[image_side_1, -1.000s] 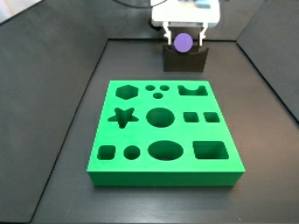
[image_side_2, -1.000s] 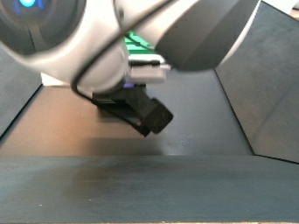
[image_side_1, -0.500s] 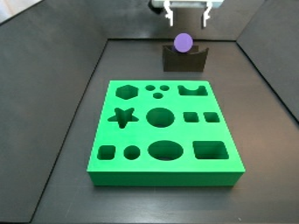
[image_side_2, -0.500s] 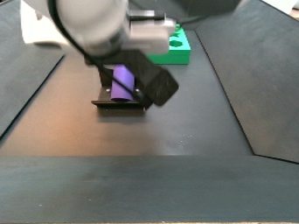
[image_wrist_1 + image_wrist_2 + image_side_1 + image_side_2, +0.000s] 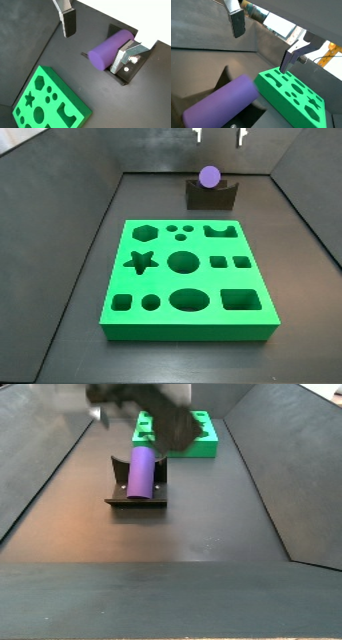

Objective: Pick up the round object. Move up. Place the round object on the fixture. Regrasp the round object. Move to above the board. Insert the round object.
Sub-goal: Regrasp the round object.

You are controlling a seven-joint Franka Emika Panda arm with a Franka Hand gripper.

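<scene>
The round object, a purple cylinder (image 5: 210, 176), lies on its side in the notch of the dark fixture (image 5: 210, 198) at the back of the floor; it shows lengthwise in a side view (image 5: 140, 470) on the fixture (image 5: 135, 501). My gripper (image 5: 221, 137) hangs open well above it, touching nothing. In both wrist views the fingers (image 5: 68, 20) (image 5: 236, 22) stand wide apart with the round object (image 5: 108, 50) (image 5: 219, 103) below them. The green board (image 5: 187, 278) (image 5: 50, 102) (image 5: 294, 95) lies flat nearby.
Dark walls rise round the black floor in both side views. The board (image 5: 181, 436) sits beyond the fixture (image 5: 125, 78) in a side view, with a gap of bare floor between them.
The gripper, open round the round object on the fixture a second ago, has risen straight up. The round object stays on the fixture.
</scene>
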